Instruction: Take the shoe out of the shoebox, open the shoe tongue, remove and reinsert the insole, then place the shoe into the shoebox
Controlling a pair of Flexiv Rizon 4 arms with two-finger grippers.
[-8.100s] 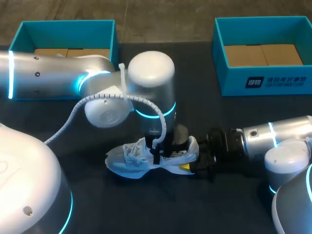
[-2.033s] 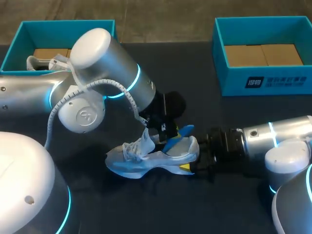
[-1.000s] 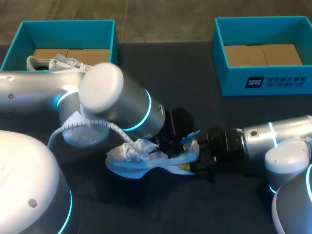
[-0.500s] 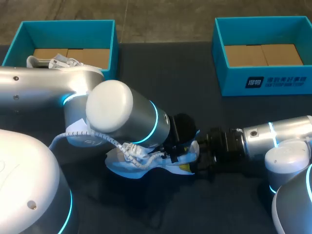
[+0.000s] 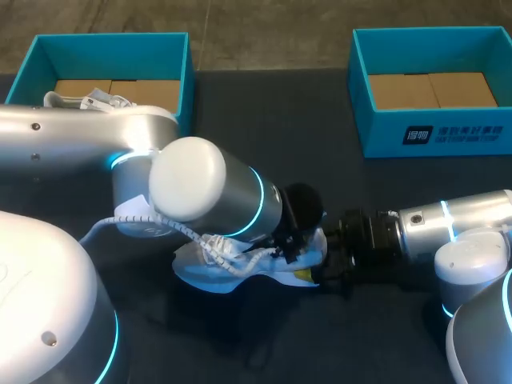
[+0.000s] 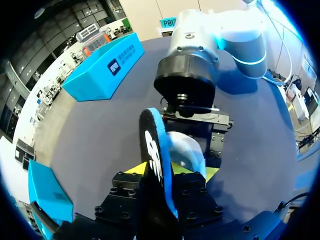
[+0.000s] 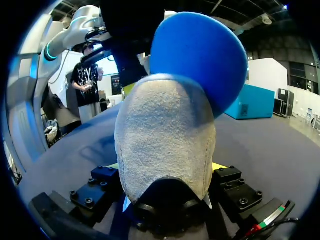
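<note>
A white shoe (image 5: 210, 269) stands upright on the dark table. My right gripper (image 5: 317, 270) is shut on its heel; in the right wrist view that pale suede heel (image 7: 165, 145) fills the space between the gripper (image 7: 165, 167) fingers. The blue insole (image 7: 205, 55) rises just beyond the heel. My left arm reaches low over the shoe's opening and hides it in the head view. In the left wrist view my left gripper (image 6: 172, 170) is shut on the blue insole (image 6: 154, 150), held edge-on, with the shoe's heel (image 6: 186, 155) and my right wrist right ahead.
A teal shoebox (image 5: 178, 50) at the back left holds another white shoe (image 5: 88, 101). A second teal shoebox (image 5: 416, 138) stands at the back right. Bare dark table lies between the boxes and in front of the shoe.
My left arm has risen over the shoe, lifting the blue insole; the insole no longer shows in the head view. My right arm has kept still.
</note>
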